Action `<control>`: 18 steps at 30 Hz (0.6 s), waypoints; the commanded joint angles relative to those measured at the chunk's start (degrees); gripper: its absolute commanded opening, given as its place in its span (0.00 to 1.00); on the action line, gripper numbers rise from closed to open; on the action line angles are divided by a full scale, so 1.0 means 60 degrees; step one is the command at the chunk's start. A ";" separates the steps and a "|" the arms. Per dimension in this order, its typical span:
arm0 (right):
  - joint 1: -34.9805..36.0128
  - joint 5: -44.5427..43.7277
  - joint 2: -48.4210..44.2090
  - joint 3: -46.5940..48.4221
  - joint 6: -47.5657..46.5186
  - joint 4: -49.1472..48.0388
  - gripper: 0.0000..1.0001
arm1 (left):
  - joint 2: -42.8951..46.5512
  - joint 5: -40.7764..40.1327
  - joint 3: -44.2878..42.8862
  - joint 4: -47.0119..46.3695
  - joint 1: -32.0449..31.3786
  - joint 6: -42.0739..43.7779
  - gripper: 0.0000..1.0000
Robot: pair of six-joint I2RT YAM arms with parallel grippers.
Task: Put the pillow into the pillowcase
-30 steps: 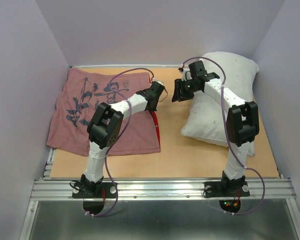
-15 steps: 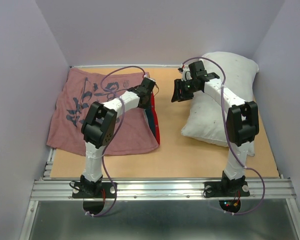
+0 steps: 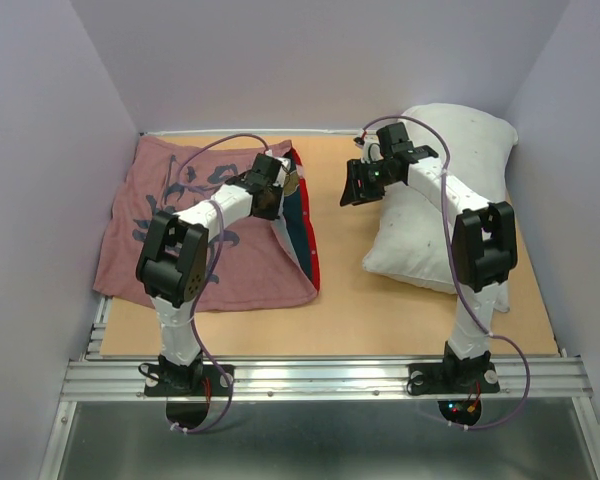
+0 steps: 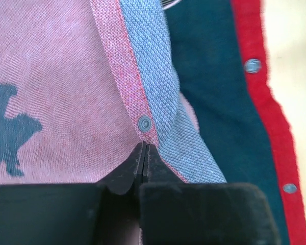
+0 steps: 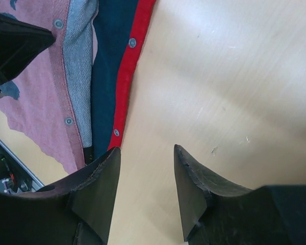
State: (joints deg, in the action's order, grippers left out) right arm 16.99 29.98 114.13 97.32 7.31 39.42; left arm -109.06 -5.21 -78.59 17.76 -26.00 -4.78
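The pillowcase (image 3: 140, 200) lies flat at the left, pinkish-red face up with dark blue brush characters. My left gripper (image 3: 280, 186) is shut on the hem of its upper layer (image 4: 137, 92), right by a snap button (image 4: 143, 122). That hem is drawn back leftward, baring the dark blue inside (image 4: 209, 76) and the red lower edge (image 4: 265, 102). The white pillow (image 3: 465, 135) lies at the right, partly under my right arm. My right gripper (image 3: 352, 186) hangs open over bare table between the two, with nothing between its fingers (image 5: 145, 149).
Purple walls close in the left, back and right sides of the wooden table (image 3: 340, 310). An aluminium rail (image 3: 320, 378) runs along the near edge by the arm bases. Bare wood separates the pillowcase's open edge (image 5: 127, 66) from the pillow.
My left gripper closed on the pillowcase's upper hem and moved left with it, pulling that layer back and exposing the dark blue inside. The right arm has stayed still.
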 commanded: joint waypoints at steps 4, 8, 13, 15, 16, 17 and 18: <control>0.0053 0.0512 0.0139 -0.0121 -0.0105 -0.0212 0.52 | 0.0217 0.2724 -0.0583 -0.0367 0.0610 0.0679 0.56; 0.0053 0.0526 0.0139 -0.0179 -0.0135 -0.0227 0.52 | -0.0104 0.3285 -0.0935 -0.0294 0.0919 0.0650 0.68; 0.0053 0.0585 0.0270 -0.0340 -0.0105 -0.0256 0.52 | -0.0194 0.4016 -0.1097 -0.0454 0.0964 0.0474 0.70; 0.0053 0.0672 0.0344 -0.0341 -0.0062 -0.0256 0.52 | -0.0150 0.4251 -0.1053 -0.0703 0.0949 0.0270 0.71; 0.0053 0.0702 0.0402 -0.0341 -0.0032 -0.0271 0.52 | -0.0120 0.4311 -0.1067 -0.0791 0.0920 0.0167 0.71; 0.0053 0.0746 0.0432 -0.0341 -0.0003 -0.0286 0.52 | -0.0135 0.4282 -0.1096 -0.0864 0.0891 0.0094 0.71; 0.0053 0.0790 0.0461 -0.0341 0.0041 -0.0315 0.52 | -0.0149 0.4253 -0.1126 -0.0880 0.0833 0.0035 0.71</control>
State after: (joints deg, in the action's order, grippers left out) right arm 16.99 32.69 115.87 96.53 7.33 39.33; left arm -110.85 16.91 -83.07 15.29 -19.97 -2.76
